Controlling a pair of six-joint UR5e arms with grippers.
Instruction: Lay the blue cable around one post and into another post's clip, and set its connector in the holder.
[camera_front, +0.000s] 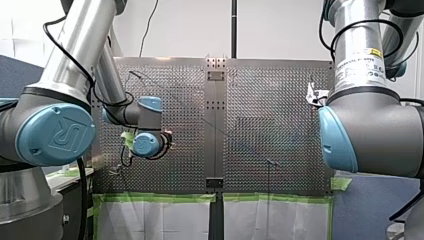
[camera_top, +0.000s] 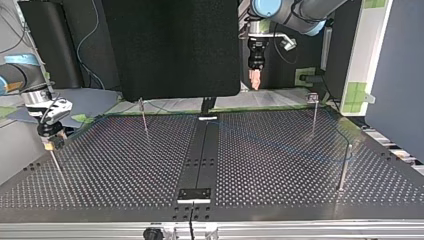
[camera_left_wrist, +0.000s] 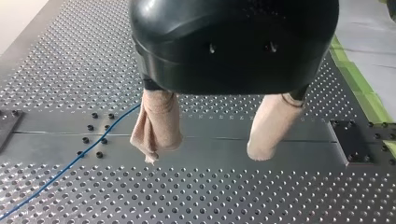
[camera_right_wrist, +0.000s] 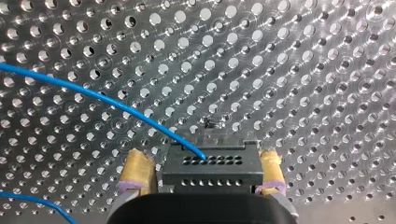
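My right jaws are clamped on the connector (camera_right_wrist: 210, 167), so they can lead the cable (camera_right_wrist: 93, 95) that runs from it across the desk (camera_right_wrist: 303, 70). My left jaws hang apart above the desk's middle, free to help.

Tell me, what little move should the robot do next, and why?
Probably my left gripper should slide sideways over the blue cable and lower to pinch it. It is open and empty, the cable lies loose beside it, and my right gripper holds the connector, so a second grip could steer the cable.
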